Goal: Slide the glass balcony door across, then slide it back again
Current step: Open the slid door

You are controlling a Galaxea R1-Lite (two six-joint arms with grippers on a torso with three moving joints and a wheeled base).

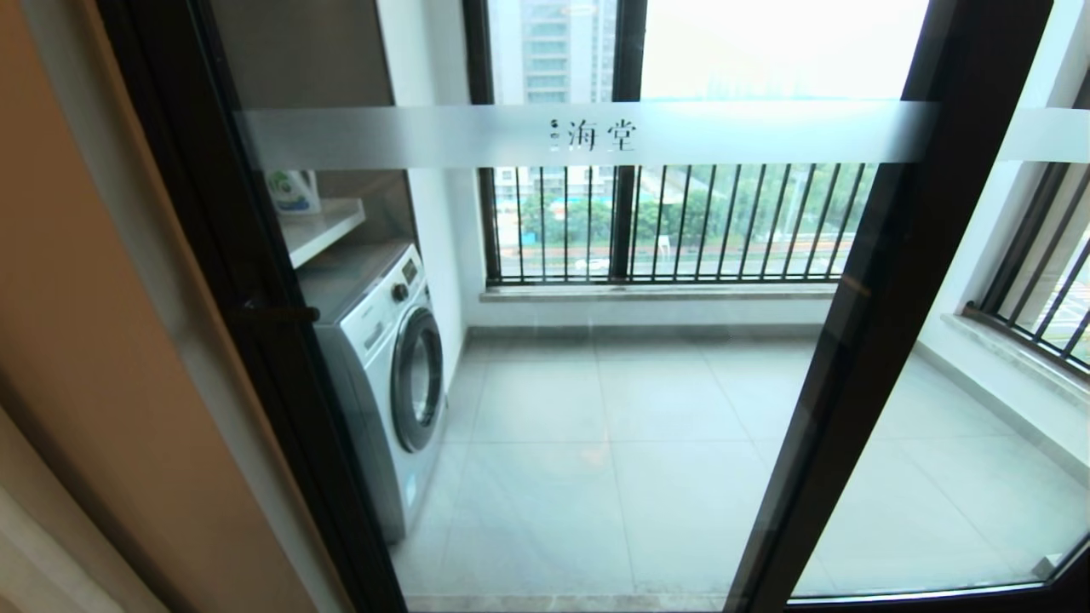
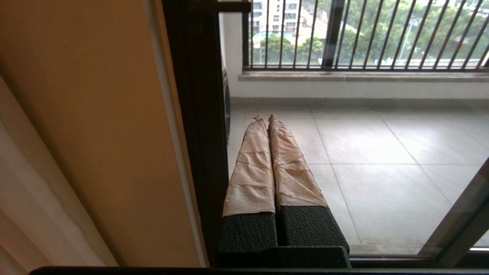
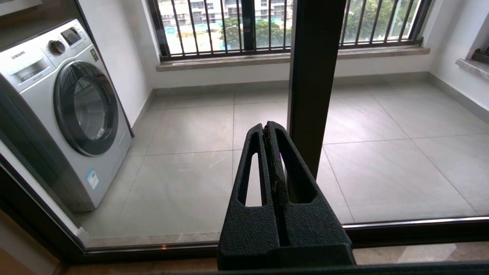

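The glass balcony door [image 1: 596, 383] fills the head view, with a frosted band [image 1: 724, 132] bearing two Chinese characters. Its dark left stile [image 1: 255, 281] stands against the beige wall and carries a small dark handle [image 1: 277, 313]. Neither gripper shows in the head view. In the left wrist view my left gripper [image 2: 264, 117] is shut with nothing held, its tape-wrapped fingers [image 2: 252, 168] close beside the dark stile [image 2: 198, 114]. In the right wrist view my right gripper [image 3: 266, 126] is shut and empty, in front of the glass beside another dark upright stile [image 3: 313, 76].
A silver washing machine [image 1: 392, 375] stands behind the glass at the left, under a shelf [image 1: 324, 226] with a bottle. Black railing bars [image 1: 681, 221] cross the far window. A second dark-framed glass panel [image 1: 979, 426] lies at the right. The beige wall [image 1: 85, 340] bounds the left.
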